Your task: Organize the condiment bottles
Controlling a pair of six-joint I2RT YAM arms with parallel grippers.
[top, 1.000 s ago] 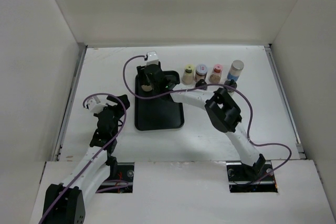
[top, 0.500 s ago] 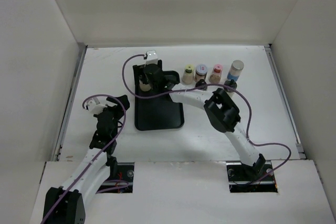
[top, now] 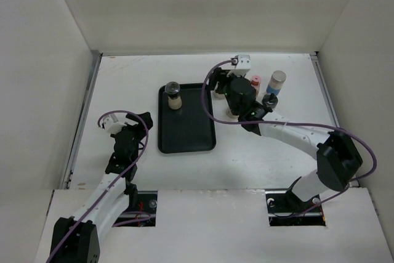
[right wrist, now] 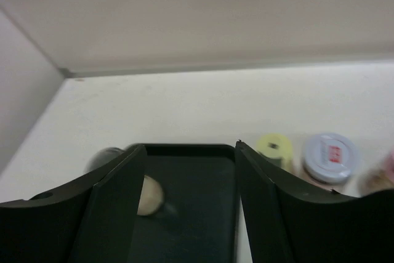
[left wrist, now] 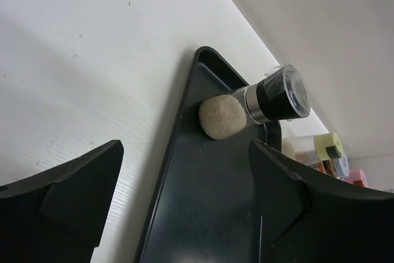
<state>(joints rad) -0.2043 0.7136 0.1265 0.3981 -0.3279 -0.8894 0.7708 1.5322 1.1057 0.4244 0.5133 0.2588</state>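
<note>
A dark-capped jar (top: 174,95) stands alone in the back left corner of the black tray (top: 191,137). It also shows in the left wrist view (left wrist: 271,98). My right gripper (top: 226,90) is open and empty, raised over the jar row right of the tray. In its own view (right wrist: 188,152) the yellow-capped jar (right wrist: 274,146) and a pale purple-capped jar (right wrist: 329,155) lie to its right. The top view shows the pink-capped jar (top: 254,82), the taller silver-capped jar (top: 277,80) and another dark-capped jar (top: 268,98). My left gripper (top: 136,120) is open and empty, left of the tray.
White walls close the table at the back and both sides. The right arm and its purple cable (top: 209,100) cross above the tray's right edge. A tan jar (top: 229,113) peeks out from under the right arm.
My right gripper let go of the dark-capped jar in the tray's back left corner and swung right over the jar row. The left arm has not moved.
</note>
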